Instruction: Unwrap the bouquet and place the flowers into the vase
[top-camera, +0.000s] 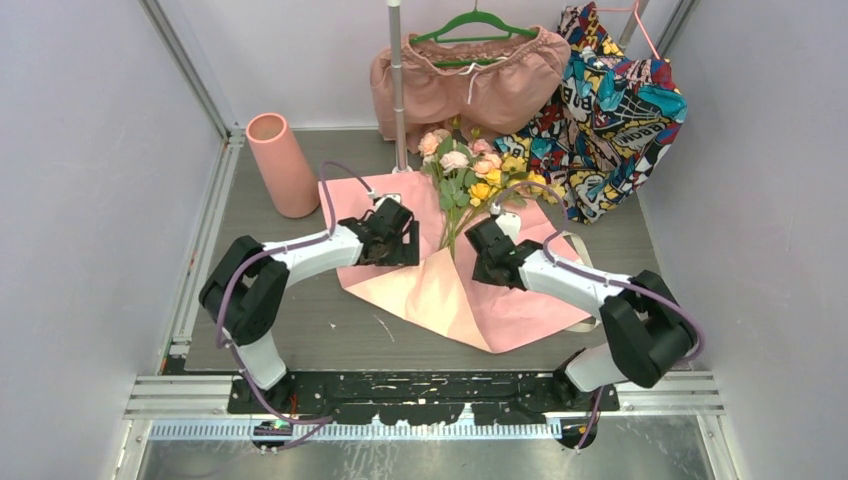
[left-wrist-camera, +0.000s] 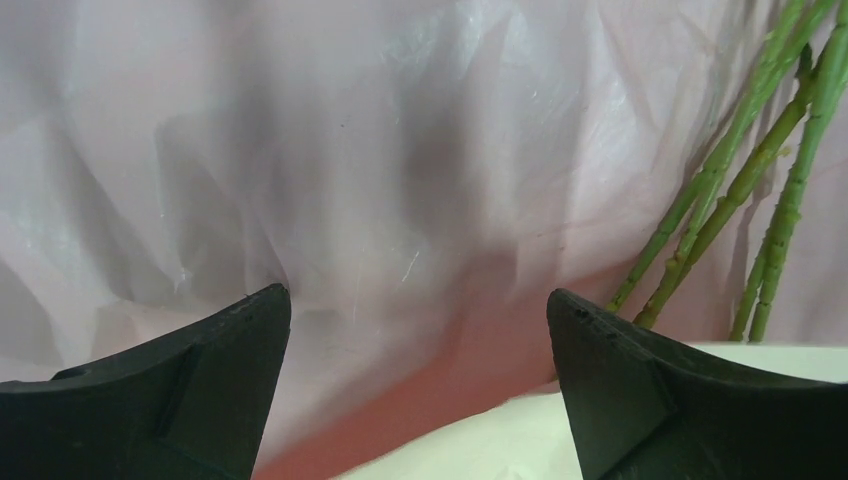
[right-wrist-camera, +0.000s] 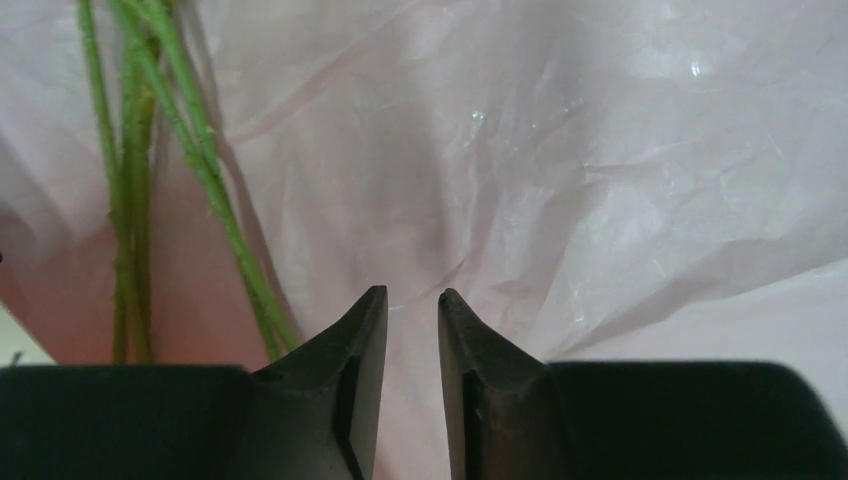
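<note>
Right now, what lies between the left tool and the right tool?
The flowers' green stems, lying on the opened pink wrapping paper; the top view shows it.

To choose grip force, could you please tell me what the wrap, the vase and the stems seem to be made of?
Wrap: thin pink tissue or film, semi-glossy; it crinkles and glints. Vase: matte salmon, perhaps ceramic or plastic; no shine. Stems: green, knobbly, real or plastic, unclear.

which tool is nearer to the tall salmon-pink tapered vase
Left. The left tool is over the unfolded pale pink wrapping paper, right of the tall salmon-pink tapered vase; the right tool is farther right, beyond the green flower stems.
</note>
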